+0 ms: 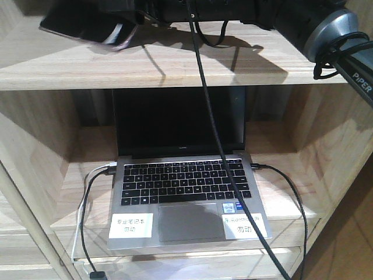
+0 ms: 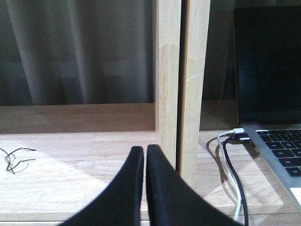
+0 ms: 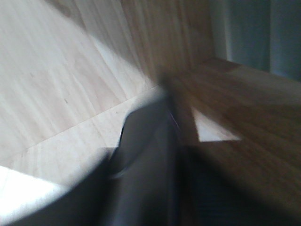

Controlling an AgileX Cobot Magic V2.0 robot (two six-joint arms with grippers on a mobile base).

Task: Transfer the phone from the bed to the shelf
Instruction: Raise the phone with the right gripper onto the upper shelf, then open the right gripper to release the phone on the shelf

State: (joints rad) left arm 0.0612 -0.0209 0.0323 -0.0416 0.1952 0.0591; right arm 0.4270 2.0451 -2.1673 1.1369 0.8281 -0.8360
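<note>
1. You see the shelf (image 1: 145,67) of pale wood filling the front view, its upper board running across the top.
2. The phone (image 1: 78,26), dark and glossy, sits at about eleven o'clock, tilted over the upper board, at the tip of the right arm; whether it touches the board you cannot tell.
3. The right gripper (image 3: 155,141) appears in a blurred wrist view, pressed on the phone's thin edge.
4. The left gripper (image 2: 145,165) has its black fingers together, holding nothing, above a lower board.
5. An open grey laptop (image 1: 186,186) sits at six o'clock, cables (image 1: 87,204) plugged in on both sides.
</note>
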